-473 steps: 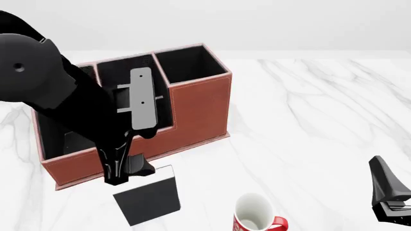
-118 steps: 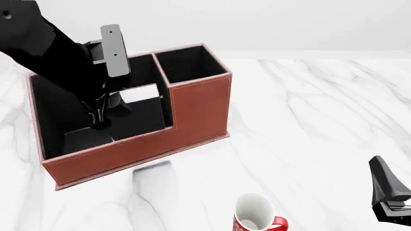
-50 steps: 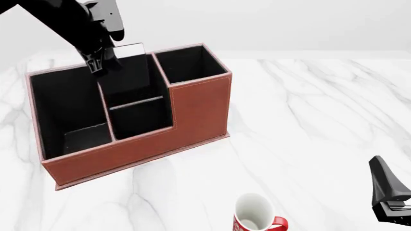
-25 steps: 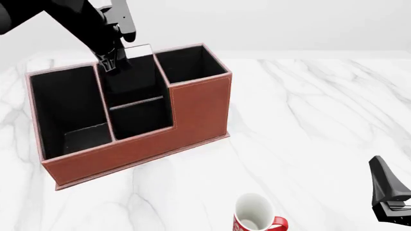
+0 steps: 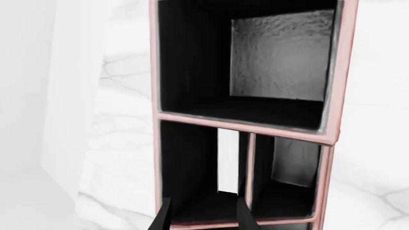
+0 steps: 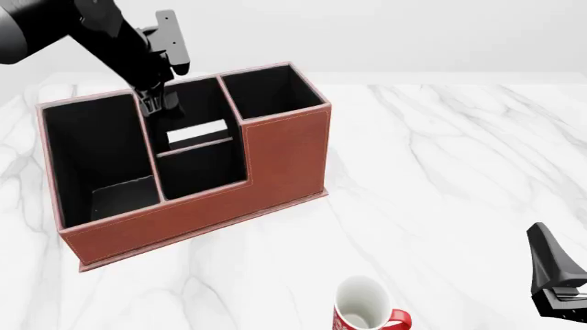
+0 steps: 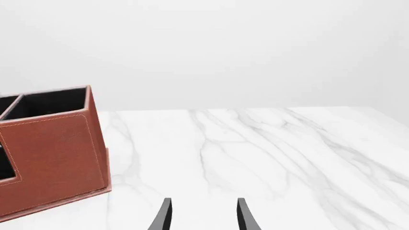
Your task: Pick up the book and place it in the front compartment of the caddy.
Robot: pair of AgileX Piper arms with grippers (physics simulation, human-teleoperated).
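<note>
Your left gripper (image 6: 158,104) hovers above the caddy (image 6: 275,148) with its fingers (image 5: 164,216) apart and empty, and the book (image 6: 196,133) stands on edge inside a middle slot behind the low divider, white page edge up; you look to be at the release, so next lift straight up clear of the walls and check whether that slot is really the front compartment. Your right gripper (image 7: 201,214) idles with fingers apart over the white marble surface (image 6: 440,179), near a red-and-white mug (image 6: 367,309), under a plain pale backdrop.
</note>
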